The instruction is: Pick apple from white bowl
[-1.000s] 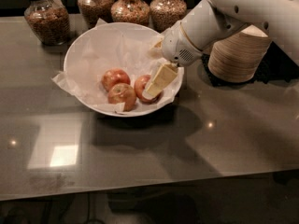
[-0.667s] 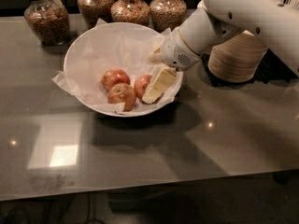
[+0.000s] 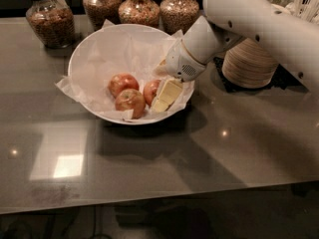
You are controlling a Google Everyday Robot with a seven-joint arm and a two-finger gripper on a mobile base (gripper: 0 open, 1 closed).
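At the right side of the white bowl (image 3: 142, 119), the apple (image 3: 150, 89) was recorded: evenly red-pink, resting on the crumpled paper liner (image 3: 114, 49). Its right half was hidden behind the gripper (image 3: 163, 94), whose pale tip was set low in the bowl against that side. Whether the jaws were spread, closed, or pinching the fruit could not be told from this view.

A yellow-blotched apple (image 3: 130, 101) was seen just beside the target at front left, apparently touching it. An orange-red apple (image 3: 122, 82) lay behind that one. The white arm (image 3: 259, 19) was seen reaching in over the right rim, with stacked tan bowls (image 3: 248, 64) near behind it and jars (image 3: 139, 9) along the back of the table (image 3: 224, 153).

Risks judged from here:
- The grip may be off-centre, so the round skin could slip out on lifting.
- Paper could be pinched with the fruit and dragged, disturbing the other two.
- The neighbouring apple could be knocked and rolled.
- The rim could be pressed by the wrist, tilting the bowl.
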